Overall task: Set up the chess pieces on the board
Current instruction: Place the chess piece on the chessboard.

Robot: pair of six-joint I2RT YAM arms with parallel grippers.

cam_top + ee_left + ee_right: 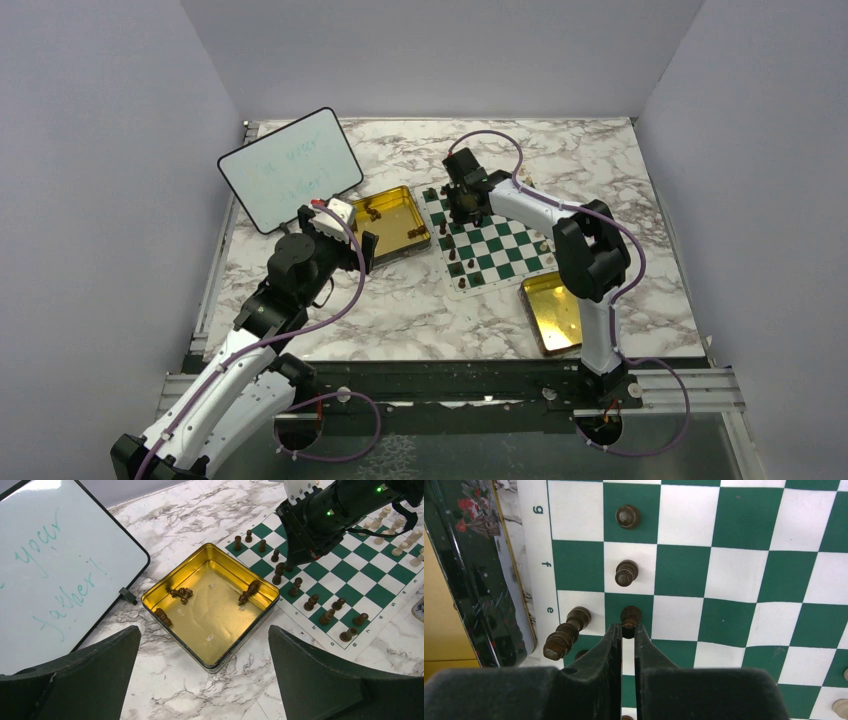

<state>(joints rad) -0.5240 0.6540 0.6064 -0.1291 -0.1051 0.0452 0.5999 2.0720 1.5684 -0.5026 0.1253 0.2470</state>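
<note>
**Right arm nips a dark pawn on the board; left arm hangs wide open at the tin**

Top external: the board (505, 250) lies at centre frame on the marble table (420, 310). A gold tin (392, 222) sits just beside its left edge, and a second gold tin (553, 312) lies at its lower right. The right gripper (464, 210) is down over the board's upper left corner. The left gripper (357, 250) hangs near the first tin, below the whiteboard (290, 168).

Left wrist: this gripper's jaws stand wide with nothing between them, framing the tin. In it a few dark chess pieces (180, 594) lie on their sides. More dark ones stand in two rows along the board's near edge, and cream pieces (400, 542) stand at upper right. Green handwriting on the whiteboard reads "your"; the word below may be "father!", but it is not clear.

Right wrist: the jaws are almost closed, and a dark pawn (630, 616) sits between the tips, apparently pinched by its head. A taller dark piece (566, 632) stands just to its left. The border letters read "g", "f", "e".

The pieces look tiny, light, hard and round-turned, so they are likely to slip or topple. They are best taken from above, at the neck under the head, and released only once the base sits flat.
</note>
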